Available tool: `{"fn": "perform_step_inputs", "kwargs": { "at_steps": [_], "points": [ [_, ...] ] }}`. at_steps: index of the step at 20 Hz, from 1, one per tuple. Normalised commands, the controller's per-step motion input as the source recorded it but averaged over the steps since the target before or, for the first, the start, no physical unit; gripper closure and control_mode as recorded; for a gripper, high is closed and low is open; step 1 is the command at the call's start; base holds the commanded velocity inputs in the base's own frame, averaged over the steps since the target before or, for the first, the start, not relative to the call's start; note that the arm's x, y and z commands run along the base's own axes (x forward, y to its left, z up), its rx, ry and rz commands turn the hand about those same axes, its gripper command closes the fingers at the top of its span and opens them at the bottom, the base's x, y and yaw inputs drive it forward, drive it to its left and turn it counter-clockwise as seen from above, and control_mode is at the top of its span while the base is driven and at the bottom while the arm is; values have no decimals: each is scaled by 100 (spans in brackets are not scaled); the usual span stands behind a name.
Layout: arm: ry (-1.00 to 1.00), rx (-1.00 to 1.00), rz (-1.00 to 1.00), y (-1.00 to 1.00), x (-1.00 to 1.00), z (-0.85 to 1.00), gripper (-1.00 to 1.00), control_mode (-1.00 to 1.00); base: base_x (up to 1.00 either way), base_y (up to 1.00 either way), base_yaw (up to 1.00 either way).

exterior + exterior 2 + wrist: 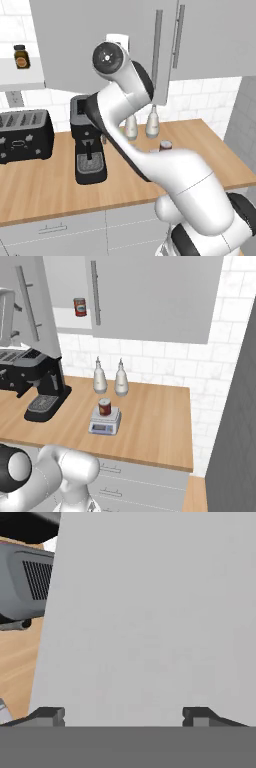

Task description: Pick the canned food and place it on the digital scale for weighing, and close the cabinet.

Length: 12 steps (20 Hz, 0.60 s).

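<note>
We find the canned food (pixel 104 406) standing upright on the digital scale (pixel 105 423), so we judge the remaining work to be the cabinet (pixel 150 296). Its left door (pixel 100 40) stands ajar, swung out toward the arm. In the hand view the gripper (pixel 123 716) faces the flat grey door panel (pixel 150 622) close up, fingertips (pixel 47 715) spread wide and holding nothing. The door's long axis runs vertically; we expect the closing push to go straight into this face. Near the door's path we note the coffee machine (pixel 89 145), two pale bottles (pixel 110 377), and a second red can (pixel 79 306) on the shelf.
</note>
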Motion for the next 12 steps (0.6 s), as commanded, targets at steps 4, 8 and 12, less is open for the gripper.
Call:
{"fn": "perform_step_inputs", "kwargs": {
  "at_steps": [4,8,12],
  "points": [
    [0,10,28,-51,100,-23,-100,-100,0,0,0],
    [1,8,25,-40,100,-14,-100,-100,0,0,0],
    [0,1,18,-11,100,-13,-100,-100,0,0,0]
  ]
}}
